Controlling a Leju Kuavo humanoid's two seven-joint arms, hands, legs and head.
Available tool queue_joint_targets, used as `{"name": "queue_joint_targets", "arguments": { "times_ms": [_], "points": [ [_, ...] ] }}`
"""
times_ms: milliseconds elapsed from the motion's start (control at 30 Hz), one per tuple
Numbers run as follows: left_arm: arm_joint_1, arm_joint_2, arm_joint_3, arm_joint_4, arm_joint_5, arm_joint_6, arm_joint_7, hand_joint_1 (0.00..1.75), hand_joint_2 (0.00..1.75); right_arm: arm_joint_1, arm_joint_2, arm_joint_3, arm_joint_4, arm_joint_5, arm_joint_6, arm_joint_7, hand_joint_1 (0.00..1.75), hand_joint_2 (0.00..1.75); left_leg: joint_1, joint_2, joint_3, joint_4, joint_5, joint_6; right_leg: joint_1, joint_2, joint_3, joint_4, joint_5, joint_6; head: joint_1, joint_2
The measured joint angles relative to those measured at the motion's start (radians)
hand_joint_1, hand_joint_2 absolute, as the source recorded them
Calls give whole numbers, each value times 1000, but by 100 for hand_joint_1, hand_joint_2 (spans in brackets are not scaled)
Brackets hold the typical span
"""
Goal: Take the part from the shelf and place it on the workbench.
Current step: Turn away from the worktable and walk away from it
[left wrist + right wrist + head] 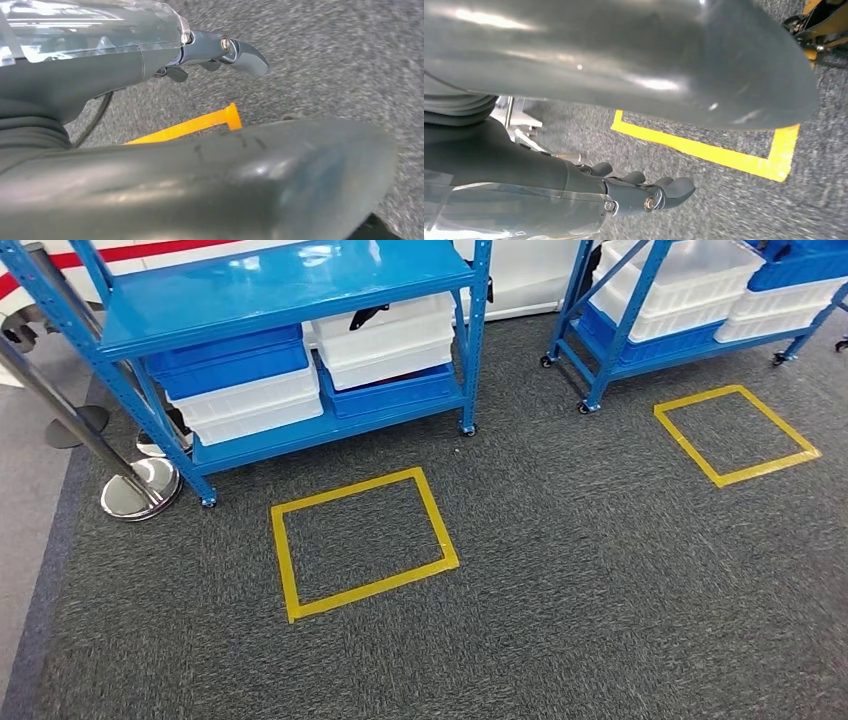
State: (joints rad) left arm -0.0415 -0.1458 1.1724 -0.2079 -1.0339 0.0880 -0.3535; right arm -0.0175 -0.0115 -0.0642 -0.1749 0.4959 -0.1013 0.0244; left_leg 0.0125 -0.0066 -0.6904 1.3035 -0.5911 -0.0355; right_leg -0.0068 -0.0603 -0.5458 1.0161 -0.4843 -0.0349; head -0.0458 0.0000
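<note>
A blue shelf rack (280, 285) stands ahead on the left, with stacked blue and white bins on its lower level. A small dark part (368, 315) lies at the top of the white bin stack (395, 345). My left hand (220, 52) hangs over the grey carpet with its fingers loosely extended and nothing in them. Likewise my right hand (639, 190) hangs beside my body, fingers apart and holding nothing. Both hands are far from the shelf.
Two yellow tape squares mark the carpet, one (283, 560) before the left rack, one (688, 445) before a second blue rack (620, 330) with bins at the right. A chrome stanchion base (140, 490) stands by the left rack's corner.
</note>
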Motion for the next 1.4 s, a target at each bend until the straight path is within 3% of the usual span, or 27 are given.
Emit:
{"name": "queue_joint_targets", "arguments": {
  "times_ms": [33, 100, 167, 267, 333, 400, 467, 500, 533, 600, 667, 700, 733, 800, 867, 900, 933, 1000, 1033, 1067, 1100, 1167, 1200, 1233, 1300, 1367, 1400],
  "points": [
    [1, 1, -1, 0, -3, -4, -1, 0, 0, -1, 0, -1, 0, -2, -2, 0, 0, 0, -1, 4, 28, -48, 27, 3, 2, -12, 1, 0, -1, 0, 0, 0],
    [0, 5, -4, 0, -7, -11, -5, 0, 0, -1, 1, -4, 0, -5, -11, 0, 0, 0, -6, 21, 113, -200, 84, 15, 5, -30, 5, 1, -7, 5, 0, 0],
    [-1, 8, -7, 0, -10, -15, -9, 0, 0, -4, 3, -9, 0, -13, -24, -1, 0, 0, -13, 35, 163, -295, 98, 28, 5, -40, 9, -1, -14, 18, 0, 0],
    [5, 10, -10, 0, -13, -22, -12, 0, 0, -11, 5, -21, 0, -21, -30, -2, 0, 0, -14, 28, 179, -324, 95, 50, 0, -41, 15, 14, 1, 40, 0, 0],
    [7, 11, -12, 0, -15, -25, -12, 0, 0, -10, 5, -25, -1, -21, -29, -2, 0, 0, -9, 21, 197, -333, 99, 62, -5, -2, -1, 53, -15, 51, 0, 0],
    [4, 11, -14, 0, -15, -27, -13, 0, 0, -6, 5, -28, 0, -22, -29, -2, 0, 0, -8, 15, 209, -335, 95, 66, -10, 43, -64, 155, -65, 59, 1, 0],
    [2, 12, -16, 0, -14, -27, -13, 0, 0, 0, 5, -32, 0, -23, -26, -1, 0, 0, -9, 6, 222, -335, 83, 66, -12, 55, -139, 258, -95, 68, 1, 0],
    [3, 11, -17, 0, -14, -27, -13, 0, 0, 4, 5, -34, 0, -24, -25, 0, 0, 0, -8, 0, 231, -335, 75, 65, -12, 56, -159, 272, -88, 70, 1, 0],
    [5, 11, -18, 0, -15, -28, -14, 0, 0, 8, 5, -36, 0, -25, -24, 2, 0, 0, -7, -6, 245, -334, 66, 62, -13, 56, -162, 251, -68, 71, 1, 0],
    [7, 10, -20, 0, -16, -30, -15, 0, 0, 14, 4, -41, 1, -27, -23, 4, 0, 0, -5, -14, 276, -335, 42, 54, -15, 57, -134, 134, 13, 68, 1, 0],
    [7, 9, -22, 0, -19, -31, -16, 0, 0, 17, 4, -46, 3, -29, -23, 6, 0, 0, -5, -18, 301, -337, 18, 42, -10, 56, -110, 47, 68, 55, 1, 0],
    [5, 9, -22, 0, -21, -32, -16, 0, 0, 17, 4, -48, 3, -30, -22, 7, 0, 0, -5, -18, 311, -339, 10, 35, -8, 56, -105, 34, 77, 46, 1, 0],
    [4, 9, -23, 0, -23, -33, -16, 0, 0, 16, 4, -50, 4, -31, -22, 8, 0, 0, -5, -19, 318, -337, 11, 28, -5, 56, -100, 35, 63, 37, 1, 0],
    [1, 10, -25, 0, -27, -37, -16, 0, 0, 16, 5, -53, 4, -32, -23, 10, 0, 0, -5, -16, 305, -289, 35, 15, -6, 55, -77, 27, 51, 21, 1, 0],
    [0, 10, -26, 0, -30, -42, -16, 0, 0, 18, 5, -55, 4, -33, -23, 12, 0, 0, -3, -8, 232, -165, 66, 6, -8, 51, -44, 13, 33, 9, 0, 0],
    [0, 10, -27, 0, -31, -44, -15, 0, 0, 19, 5, -56, 4, -33, -23, 12, 0, 0, -2, -4, 181, -95, 59, 3, -8, 49, -27, 6, 23, 5, 0, 0],
    [0, 10, -28, 0, -32, -45, -15, 0, 0, 19, 5, -56, 4, -33, -23, 12, 0, 0, -2, -2, 131, -41, 31, 1, -8, 50, -10, 0, 12, 4, 0, 0],
    [4, 10, -28, 0, -33, -46, -15, 0, 0, 20, 5, -56, 4, -33, -23, 13, 0, 0, -1, -1, 53, 4, -63, 0, -7, 52, 29, -7, -14, 3, 0, 0],
    [6, 10, -28, 0, -33, -45, -14, 0, 0, 20, 5, -56, 5, -33, -23, 13, 0, 0, -2, -1, 30, -9, -95, 2, -7, 54, 49, -9, -29, 3, 0, 0],
    [8, 10, -28, 0, -33, -45, -14, 0, 0, 21, 5, -56, 5, -33, -23, 14, 0, 0, -2, -1, 16, -43, -97, 6, -6, 54, 71, -10, -46, 4, 0, 0],
    [10, 10, -28, 0, -33, -45, -14, 0, 0, 22, 5, -56, 5, -33, -23, 14, 0, 0, -4, 1, 8, -90, -60, 14, -5, 54, 91, -10, -62, 6, 0, 0],
    [16, 12, -28, 0, -33, -45, -14, 0, 0, 24, 8, -56, 8, -33, -22, 14, 0, 0, -14, 9, -1, -200, 105, 33, -2, 55, 125, -9, -96, 12, 0, 0],
    [19, 13, -28, 1, -33, -45, -13, 0, 0, 24, 9, -57, 9, -33, -21, 15, 0, 0, -19, 12, 0, -234, 170, 40, -2, 55, 140, -13, -112, 17, 0, 0],
    [20, 14, -28, 1, -33, -45, -12, 0, 0, 22, 11, -57, 10, -33, -21, 15, 0, 0, -23, 13, 6, -255, 207, 45, -1, 57, 154, -12, -120, 24, 0, 0],
    [15, 14, -29, 1, -33, -45, -12, 0, 0, 15, 10, -57, 8, -33, -19, 16, 0, 0, -24, 6, 37, -264, 194, 55, -2, 57, 160, 26, -105, 38, 0, 0],
    [8, 13, -30, 1, -33, -45, -12, 0, 0, 10, 10, -57, 7, -33, -19, 16, 0, 0, -21, 1, 73, -275, 173, 68, -4, 58, 99, 149, -65, 43, 1, 0],
    [5, 13, -30, 1, -33, -45, -13, 0, 0, 8, 10, -57, 7, -33, -19, 15, 0, 0, -20, 0, 91, -278, 161, 73, -6, 58, 50, 219, -66, 44, 1, 0]
  ]
}}
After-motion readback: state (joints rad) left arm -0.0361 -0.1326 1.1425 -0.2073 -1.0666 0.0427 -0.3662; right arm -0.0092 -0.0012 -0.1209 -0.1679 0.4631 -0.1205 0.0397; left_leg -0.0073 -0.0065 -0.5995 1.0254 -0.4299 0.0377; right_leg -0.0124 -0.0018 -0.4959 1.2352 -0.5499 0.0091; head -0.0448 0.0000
